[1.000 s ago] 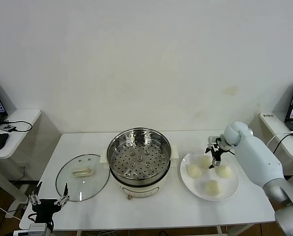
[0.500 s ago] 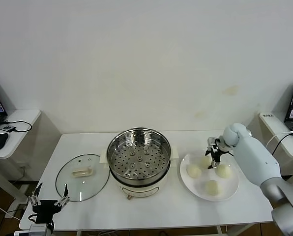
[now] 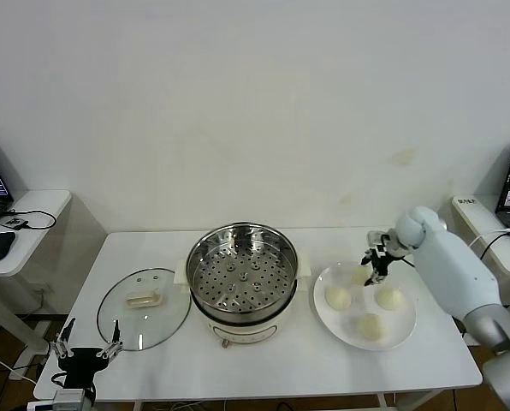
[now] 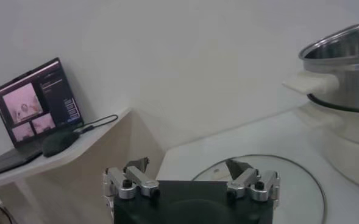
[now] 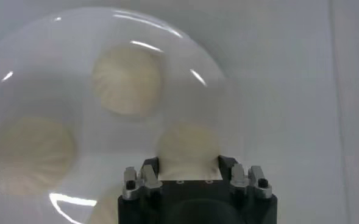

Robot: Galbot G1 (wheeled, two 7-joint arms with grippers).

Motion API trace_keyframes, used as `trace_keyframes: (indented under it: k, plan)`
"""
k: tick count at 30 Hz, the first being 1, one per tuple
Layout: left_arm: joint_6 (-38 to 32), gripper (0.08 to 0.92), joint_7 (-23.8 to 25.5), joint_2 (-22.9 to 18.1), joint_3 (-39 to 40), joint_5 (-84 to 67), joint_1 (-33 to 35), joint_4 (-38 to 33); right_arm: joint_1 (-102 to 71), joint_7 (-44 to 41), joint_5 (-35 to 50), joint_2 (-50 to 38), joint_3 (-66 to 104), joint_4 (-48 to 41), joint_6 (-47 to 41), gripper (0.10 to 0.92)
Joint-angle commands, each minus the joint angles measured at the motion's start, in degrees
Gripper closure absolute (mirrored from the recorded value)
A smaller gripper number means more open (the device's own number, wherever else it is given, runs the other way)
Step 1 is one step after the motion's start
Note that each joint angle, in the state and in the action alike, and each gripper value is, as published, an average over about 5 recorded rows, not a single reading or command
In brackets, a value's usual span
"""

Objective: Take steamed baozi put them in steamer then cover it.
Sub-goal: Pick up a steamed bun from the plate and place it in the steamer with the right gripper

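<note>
The right gripper (image 3: 377,265) hangs over the white plate (image 3: 406,331), fingers clamped around the far steamed baozi (image 5: 187,143), ready to carry it to the empty steamer (image 3: 242,270), while the cover (image 3: 144,295) lies aside by the parked, open left gripper (image 3: 85,349).

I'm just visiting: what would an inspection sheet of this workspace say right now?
Surface: white table.
Job's things: four baozi on a plate; steamer open, tray bare; cover flat on the table, beside the steamer.
Clutter: nothing seen.
Grippers: right gripper over the farthest baozi, holding it; left gripper open, at the table's near left corner.
Cables: one on the left side desk.
Surroundings: laptops on both side desks.
</note>
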Motion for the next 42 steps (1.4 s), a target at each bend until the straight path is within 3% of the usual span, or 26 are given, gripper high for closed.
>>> trace_keyframes:
  k: [1, 6, 14, 20, 22, 33, 42]
  plan:
    - [0.1, 0.177, 0.2, -0.1, 0.4, 0.5, 0.1, -0.4, 8.0, -1.5, 9.6, -3.6, -6.4, 7.5, -1.3, 0.417]
    - [0.2, 0.177, 0.6, -0.1, 0.4, 0.9, 0.5, -1.3, 18.7, -2.7, 16.9, -0.9, -12.8, 9.6, -2.5, 0.415]
    - [0.1, 0.177, 0.1, -0.8, 0.4, 1.1, 0.6, -2.1, 26.5, -3.8, 21.0, 11.1, -18.1, 4.6, -0.9, 0.416]
    - [0.1, 0.177, -0.2, -0.9, 0.0, 1.2, 0.9, -2.2, 27.4, -4.5, 23.2, 20.9, -16.9, -7.2, 20.5, 0.415]
    - [0.1, 0.177, -0.2, -0.9, -0.1, 1.2, 0.9, -2.1, 27.6, -4.6, 22.5, 22.4, -17.1, -8.0, 24.0, 0.415]
    - [0.1, 0.177, 0.0, -1.1, 0.0, 2.0, 0.6, -1.4, 28.9, -3.2, 13.7, 21.5, -27.3, 4.0, 37.3, 0.413]
    - [0.1, 0.177, 0.0, -1.4, -0.1, 2.2, 0.8, -1.3, 28.3, -0.8, 6.5, 20.7, -31.8, 16.5, 41.1, 0.406]
